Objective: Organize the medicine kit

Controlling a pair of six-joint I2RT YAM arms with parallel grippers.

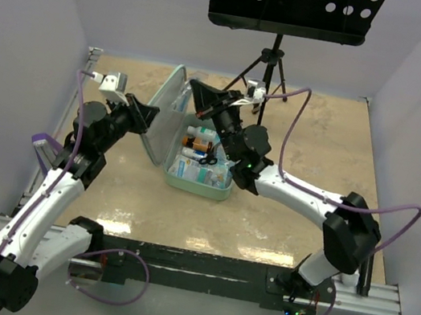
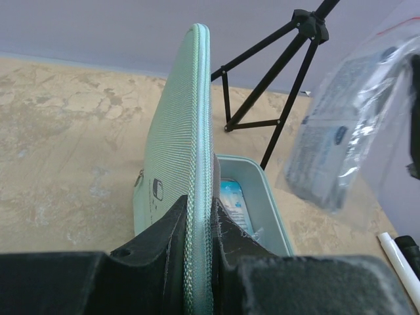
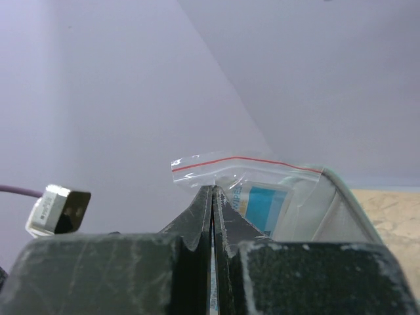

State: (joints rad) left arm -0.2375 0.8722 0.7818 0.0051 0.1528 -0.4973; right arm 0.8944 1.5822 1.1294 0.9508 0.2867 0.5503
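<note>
Mint-green medicine kit open; my left gripper pinches its upright lid, my right gripper pinches a clear zip bag.

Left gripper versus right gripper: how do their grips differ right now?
The left gripper clamps the upright lid of the medicine kit, a stiff mint-green edge; the right gripper pinches a thin clear zip bag. The left gripper's jaws stand apart by the thickness of the lid's rim; the right gripper's jaws nearly meet. Shared: both are black and both are closed on something.
</note>
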